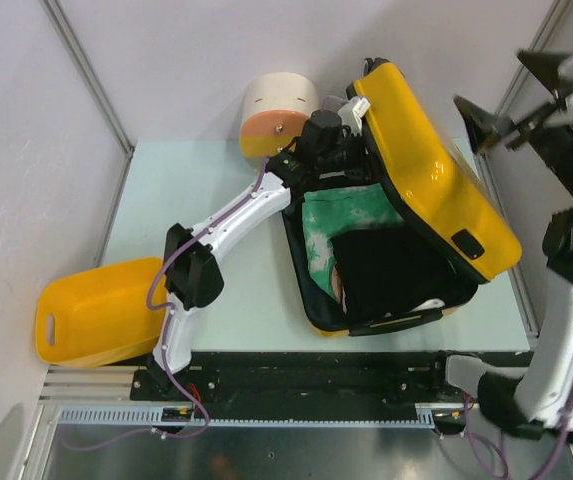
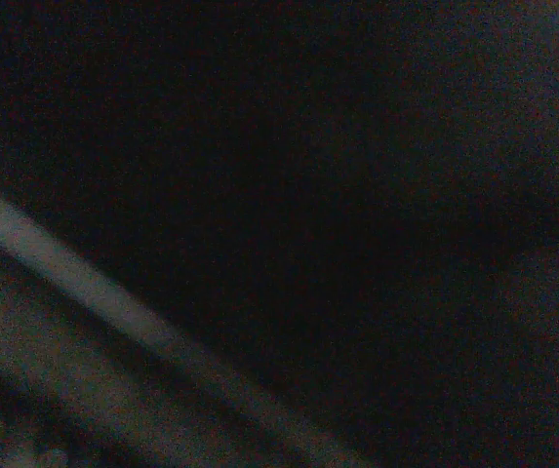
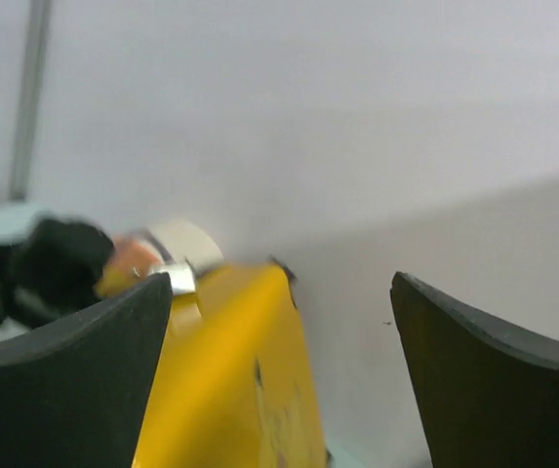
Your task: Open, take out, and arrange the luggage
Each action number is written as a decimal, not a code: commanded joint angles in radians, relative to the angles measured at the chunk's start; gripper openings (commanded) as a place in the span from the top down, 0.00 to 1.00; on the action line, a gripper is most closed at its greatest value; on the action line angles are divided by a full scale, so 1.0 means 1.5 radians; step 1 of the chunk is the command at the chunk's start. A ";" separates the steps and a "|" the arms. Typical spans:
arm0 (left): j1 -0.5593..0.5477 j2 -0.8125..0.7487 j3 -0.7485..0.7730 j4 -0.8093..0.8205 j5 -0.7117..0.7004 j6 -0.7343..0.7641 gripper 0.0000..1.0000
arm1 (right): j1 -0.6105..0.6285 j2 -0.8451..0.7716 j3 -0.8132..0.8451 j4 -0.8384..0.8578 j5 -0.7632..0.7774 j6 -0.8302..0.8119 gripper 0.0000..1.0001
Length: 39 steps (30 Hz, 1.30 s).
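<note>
Pale green table, plain white walls, grey metal posts

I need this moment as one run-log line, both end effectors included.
luggage: half open, clothes inside | left end effector: reaching in, tip hidden | right end effector: open, empty, beside luggage

The pale green desk carries the open yellow luggage at right. A cream-and-orange cylinder lies at its far edge. A yellow tub overhangs its near-left corner.
</note>
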 commanded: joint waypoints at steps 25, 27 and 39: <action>0.005 0.042 0.074 0.025 0.015 -0.006 0.00 | 0.955 0.218 0.129 -0.360 1.209 -0.586 0.04; 0.005 0.042 0.074 0.026 0.018 -0.006 0.00 | 0.946 0.222 0.131 -0.396 1.198 -0.556 0.05; 0.011 0.027 0.057 0.026 0.019 -0.009 0.00 | 0.813 0.200 0.010 -0.360 1.169 -0.570 0.16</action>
